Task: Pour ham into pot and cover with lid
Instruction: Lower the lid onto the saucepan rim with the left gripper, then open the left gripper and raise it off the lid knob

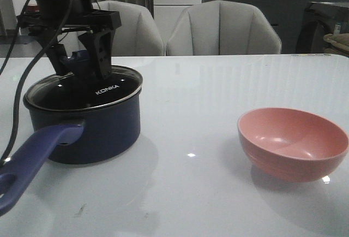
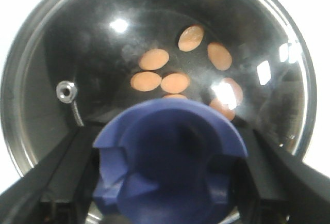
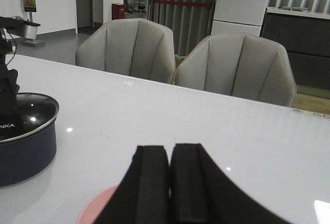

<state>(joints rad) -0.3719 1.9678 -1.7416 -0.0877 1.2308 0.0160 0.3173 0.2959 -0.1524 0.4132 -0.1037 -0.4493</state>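
Observation:
The dark navy pot [image 1: 103,130] stands at the left of the table, its lavender-blue handle [image 1: 38,149] pointing toward the front edge. The glass lid [image 1: 117,84] with "KONKA" lettering lies flat on the pot's rim. My left gripper [image 1: 79,70] reaches down from above, its fingers closed against both sides of the lid's blue knob [image 2: 170,157]. Through the glass, several flat orange-tan ham pieces [image 2: 154,59] lie on the pot's black bottom. My right gripper [image 3: 170,152] is shut and empty, hovering above the pink bowl [image 3: 95,208]; it is outside the front view.
The salmon-pink bowl [image 1: 293,141] sits empty at the right of the white table [image 1: 191,193]. Two grey chairs [image 1: 223,29] stand behind the far edge. A black cable [image 1: 22,78] hangs from the left arm beside the pot.

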